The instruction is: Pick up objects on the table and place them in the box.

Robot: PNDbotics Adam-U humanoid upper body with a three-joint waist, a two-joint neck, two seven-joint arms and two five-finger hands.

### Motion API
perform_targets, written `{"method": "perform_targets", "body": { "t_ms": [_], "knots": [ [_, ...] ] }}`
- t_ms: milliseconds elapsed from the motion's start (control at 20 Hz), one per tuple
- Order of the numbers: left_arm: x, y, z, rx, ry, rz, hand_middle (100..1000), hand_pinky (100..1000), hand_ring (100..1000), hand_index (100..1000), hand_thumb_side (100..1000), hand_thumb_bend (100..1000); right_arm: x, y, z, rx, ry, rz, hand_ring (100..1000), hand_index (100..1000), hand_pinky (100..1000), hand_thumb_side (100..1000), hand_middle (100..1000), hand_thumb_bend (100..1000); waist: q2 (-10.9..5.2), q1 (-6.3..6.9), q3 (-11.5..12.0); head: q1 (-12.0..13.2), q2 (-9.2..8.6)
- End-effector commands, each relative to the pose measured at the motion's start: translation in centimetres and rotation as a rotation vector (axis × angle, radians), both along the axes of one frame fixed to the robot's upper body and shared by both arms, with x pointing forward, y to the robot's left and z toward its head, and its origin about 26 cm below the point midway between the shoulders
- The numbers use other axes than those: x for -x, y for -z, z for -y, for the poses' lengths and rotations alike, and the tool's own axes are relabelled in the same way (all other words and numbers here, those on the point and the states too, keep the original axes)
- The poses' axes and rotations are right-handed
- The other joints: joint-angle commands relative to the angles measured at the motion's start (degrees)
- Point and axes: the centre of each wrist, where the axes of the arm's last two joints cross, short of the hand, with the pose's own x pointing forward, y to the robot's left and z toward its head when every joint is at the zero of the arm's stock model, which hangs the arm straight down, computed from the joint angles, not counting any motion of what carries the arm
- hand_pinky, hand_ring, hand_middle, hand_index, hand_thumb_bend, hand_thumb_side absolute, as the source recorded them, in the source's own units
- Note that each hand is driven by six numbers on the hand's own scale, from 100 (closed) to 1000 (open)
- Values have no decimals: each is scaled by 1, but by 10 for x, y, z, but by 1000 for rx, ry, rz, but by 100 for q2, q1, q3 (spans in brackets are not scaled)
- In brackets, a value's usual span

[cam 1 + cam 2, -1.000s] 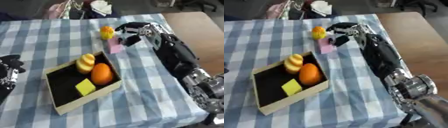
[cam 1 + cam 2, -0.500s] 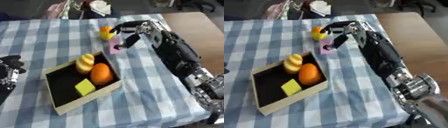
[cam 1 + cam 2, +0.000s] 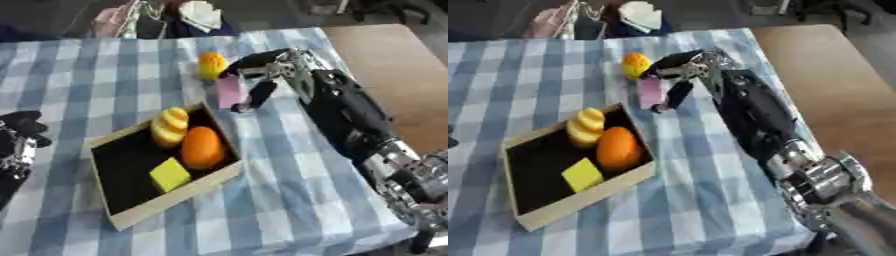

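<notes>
My right hand (image 3: 262,65) reaches in from the right over the far part of the table. Its fingers and thumb (image 3: 255,96) are curled round a small pink block (image 3: 229,91), held upright just beyond the box's far right corner. A yellow-orange round fruit (image 3: 210,65) lies right behind the hand. The cardboard box (image 3: 163,202) holds a yellow ridged thing (image 3: 170,126), an orange (image 3: 203,146) and a yellow block (image 3: 170,174). My left hand (image 3: 17,142) rests open at the left edge, away from the box.
A blue-and-white checked cloth (image 3: 289,200) covers the table. Its right edge runs beside a brown table top (image 3: 394,60). Cloth items and a white thing (image 3: 640,12) lie beyond the far edge.
My right hand has shifted beside the pink block and curled its thumb and fingers round it. The block now stands upright in the hand. The left hand has not moved.
</notes>
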Motion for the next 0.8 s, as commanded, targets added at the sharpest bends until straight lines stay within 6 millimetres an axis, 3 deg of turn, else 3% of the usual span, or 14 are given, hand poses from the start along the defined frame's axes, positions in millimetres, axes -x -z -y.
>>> {"method": "perform_targets", "body": {
  "t_ms": [50,200,350,600,800],
  "knots": [
    [0,-5,0,-2,3,20,563,640,542,738,632,151,-3,-13,6,-87,33,87,743,816,826,365,578,152,-9,-23,4,-17,26],
    [0,-5,-1,-1,1,19,563,640,542,737,634,148,-2,-17,10,-170,58,161,677,755,803,181,454,100,-11,-34,1,-10,26],
    [0,-5,-1,-1,-2,20,562,640,542,738,633,147,-2,-30,12,-250,58,234,658,746,797,104,411,100,-17,-43,-7,-4,26],
    [0,-5,-3,2,-13,23,562,642,542,738,632,145,3,-66,0,-354,-32,328,658,758,805,100,418,100,-27,-45,-23,-8,26],
    [-1,-8,-8,6,-50,37,563,640,531,738,626,140,12,-87,-24,-352,-184,323,677,777,815,105,443,100,-36,-49,-30,-20,26]
  ]
}}
